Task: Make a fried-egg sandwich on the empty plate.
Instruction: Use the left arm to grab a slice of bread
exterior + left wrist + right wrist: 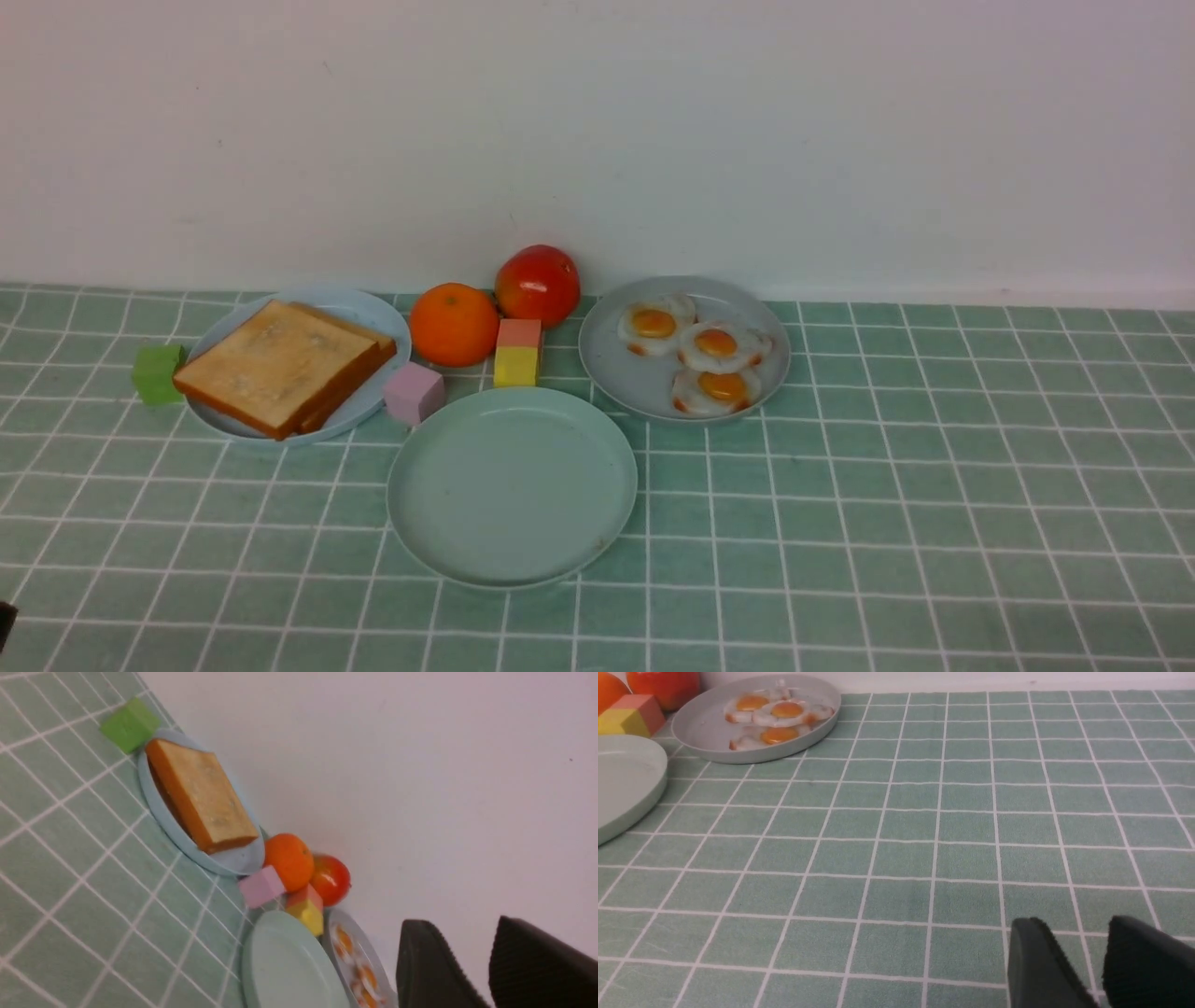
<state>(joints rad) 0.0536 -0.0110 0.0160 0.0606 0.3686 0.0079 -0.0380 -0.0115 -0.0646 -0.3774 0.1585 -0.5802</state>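
Probably a lab mock-kitchen: green checked tablecloth (887,523) is running up to a bare white wall (747,131); colored blocks (516,366) are sitting beside toy-looking fried eggs (716,343).

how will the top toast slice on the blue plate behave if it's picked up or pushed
The top toast slice probably stays stiff: it looks thick, with straight edges and no sag. It should slide, not roll, since it lies flat. A push may drag the lower slice along on the blue plate, as the two lie stacked.
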